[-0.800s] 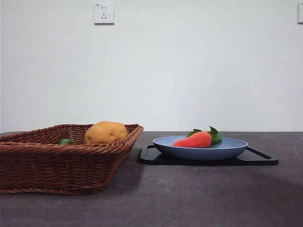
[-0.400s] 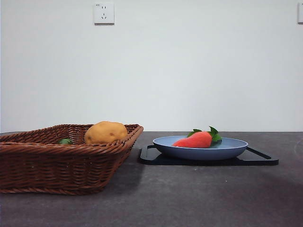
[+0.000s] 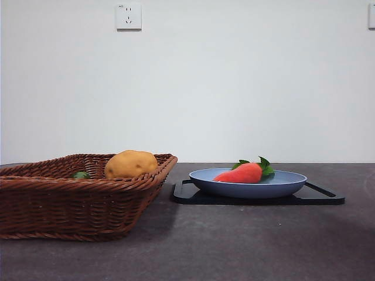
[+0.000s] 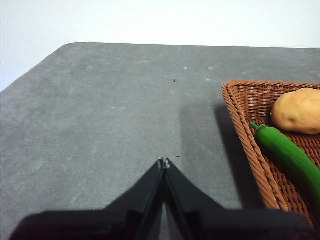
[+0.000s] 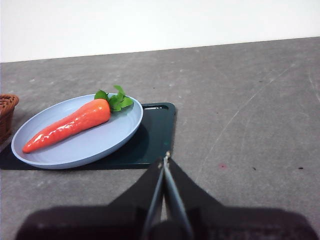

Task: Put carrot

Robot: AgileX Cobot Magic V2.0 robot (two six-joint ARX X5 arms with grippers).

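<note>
Nothing has moved: carrot (image 3: pixel 246 172) lies inside plate (image 3: pixel 293 186) rim, apparently centred; both grippers clenched, empty.

No text, label, brand or number can be read anywhere; the white wall socket (image 3: pixel 128 16) bears only a tiny mark at its corner, too small to make out.

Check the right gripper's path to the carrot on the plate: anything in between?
Nothing visible. The carrot lies alone on the blue plate, and only the plate's low rim, the dark tray and bare table lie between it and the right gripper, whose jaws are shut.
</note>
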